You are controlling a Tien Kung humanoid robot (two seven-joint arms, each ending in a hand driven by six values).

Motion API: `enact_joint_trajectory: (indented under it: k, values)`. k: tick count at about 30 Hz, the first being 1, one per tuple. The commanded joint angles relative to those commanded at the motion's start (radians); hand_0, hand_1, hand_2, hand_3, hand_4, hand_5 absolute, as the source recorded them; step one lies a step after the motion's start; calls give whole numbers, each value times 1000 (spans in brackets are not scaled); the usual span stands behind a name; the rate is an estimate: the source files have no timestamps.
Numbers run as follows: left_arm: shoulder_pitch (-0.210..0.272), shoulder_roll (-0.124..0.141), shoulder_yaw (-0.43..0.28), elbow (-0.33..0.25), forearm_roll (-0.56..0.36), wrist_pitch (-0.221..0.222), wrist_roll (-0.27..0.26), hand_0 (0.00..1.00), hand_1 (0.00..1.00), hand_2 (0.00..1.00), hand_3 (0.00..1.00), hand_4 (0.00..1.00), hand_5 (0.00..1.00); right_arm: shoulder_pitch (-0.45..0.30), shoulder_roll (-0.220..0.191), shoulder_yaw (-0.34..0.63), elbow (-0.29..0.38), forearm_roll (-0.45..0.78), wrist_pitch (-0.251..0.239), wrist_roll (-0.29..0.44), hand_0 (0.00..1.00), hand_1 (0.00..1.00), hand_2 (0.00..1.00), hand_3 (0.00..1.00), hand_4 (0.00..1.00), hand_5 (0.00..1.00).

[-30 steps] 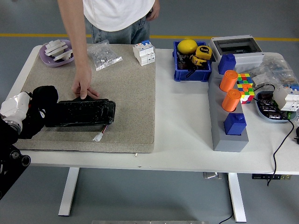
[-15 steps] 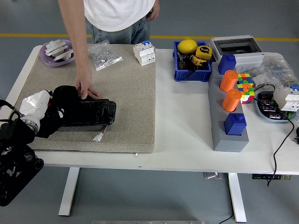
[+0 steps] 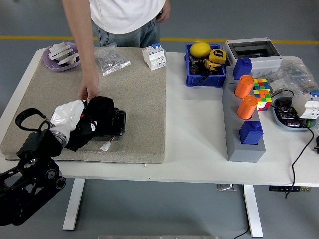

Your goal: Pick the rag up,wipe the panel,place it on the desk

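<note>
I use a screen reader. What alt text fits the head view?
The robot's left hand presses a black rag on a black panel lying on a tan mat, while a person's hand steadies the panel's far edge.

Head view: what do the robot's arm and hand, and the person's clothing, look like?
The robot's left arm is black, built of rounded jointed segments, with a black cable looping above the forearm. A crinkled white wrapping covers the wrist, and the left hand is black. The person wears a white short-sleeved T-shirt and blue jeans. No right arm is visible.
</note>
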Motion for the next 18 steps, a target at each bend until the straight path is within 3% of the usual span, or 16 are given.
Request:
enact_joint_trajectory:
  k: [9, 18]
  values:
    - [-41, -12, 81, -51, 3, -21, 23, 200, 128, 545, 538, 306, 2, 3, 0, -2, 1, 0, 1, 1, 733, 604, 661, 622, 998, 628]
    - [-55, -22, 93, -60, 4, -25, 30, 201, 128, 545, 539, 309, 2, 4, 0, -3, 1, 1, 1, 1, 733, 603, 660, 622, 998, 630]
